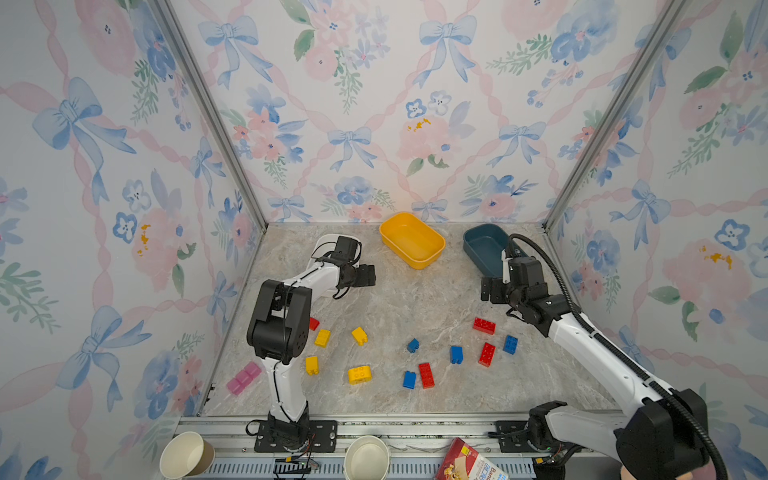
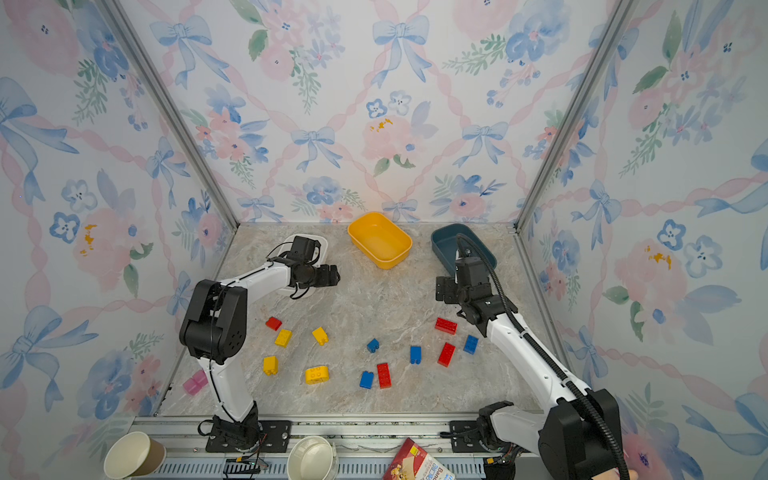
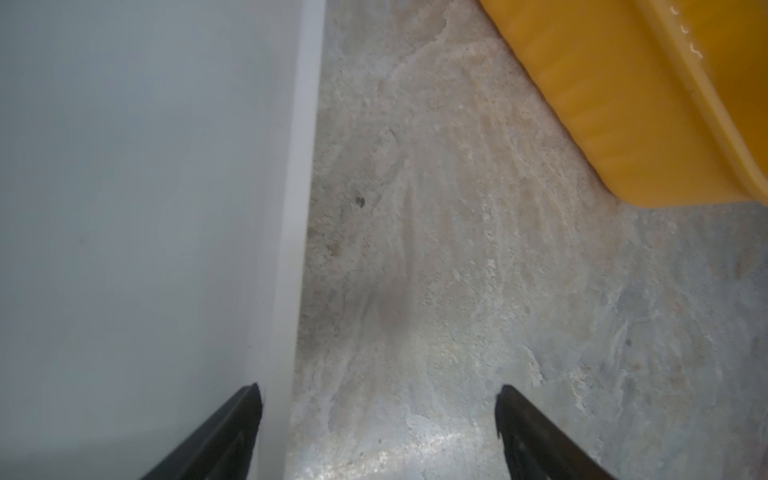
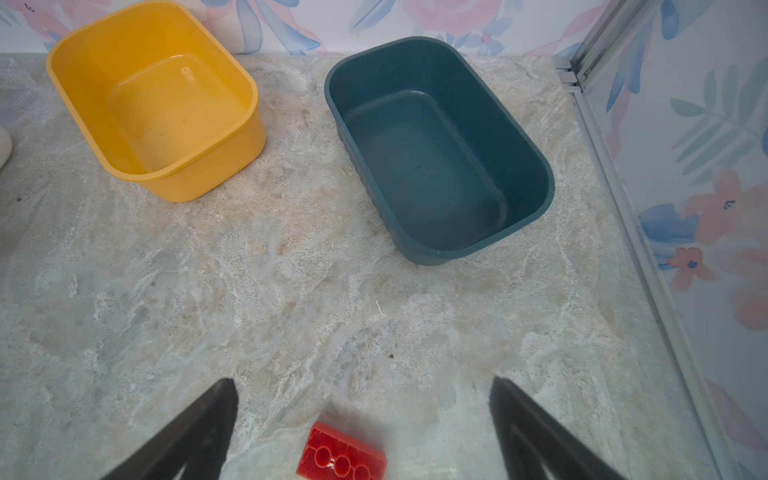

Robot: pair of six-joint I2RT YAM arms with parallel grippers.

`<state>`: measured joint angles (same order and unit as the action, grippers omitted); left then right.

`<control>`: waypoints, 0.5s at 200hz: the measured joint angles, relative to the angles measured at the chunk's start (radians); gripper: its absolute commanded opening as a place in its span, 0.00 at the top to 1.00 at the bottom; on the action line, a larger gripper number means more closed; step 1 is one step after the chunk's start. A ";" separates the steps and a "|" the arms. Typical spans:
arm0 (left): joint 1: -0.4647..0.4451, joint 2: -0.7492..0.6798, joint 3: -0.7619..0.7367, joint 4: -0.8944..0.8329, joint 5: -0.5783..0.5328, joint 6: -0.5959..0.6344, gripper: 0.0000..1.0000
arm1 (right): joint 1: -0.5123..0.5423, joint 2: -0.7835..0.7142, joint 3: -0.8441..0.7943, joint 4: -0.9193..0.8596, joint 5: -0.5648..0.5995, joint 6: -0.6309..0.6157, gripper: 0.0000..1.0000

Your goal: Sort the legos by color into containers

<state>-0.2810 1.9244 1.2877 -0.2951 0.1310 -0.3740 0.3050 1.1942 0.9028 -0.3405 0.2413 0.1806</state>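
Wrist views show left pincer (image 3: pixel 378 390) and right pincer (image 4: pixel 362 381) spread wide, holding nothing.

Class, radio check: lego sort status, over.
Left gripper open, empty, by white tub. Right gripper open, near red brick. Legos on table; yellow tub, teal tub empty. Nothing blocking.

Red carton (image 1: pixel 465 459) at the front edge reads partly "Band"; remainder illegible.
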 measured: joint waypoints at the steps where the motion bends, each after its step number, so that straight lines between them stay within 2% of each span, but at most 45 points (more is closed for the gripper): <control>1: -0.002 0.000 -0.001 0.000 0.001 -0.001 0.11 | 0.000 0.000 0.000 0.000 0.000 0.000 0.03; 100: -0.179 -0.132 -0.107 -0.006 0.010 -0.108 0.14 | 0.000 -0.023 -0.032 0.000 -0.001 0.004 0.03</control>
<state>-0.4603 1.7927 1.1805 -0.3016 0.1406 -0.4816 0.3050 1.1709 0.8711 -0.3408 0.2405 0.1844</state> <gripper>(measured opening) 0.865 0.971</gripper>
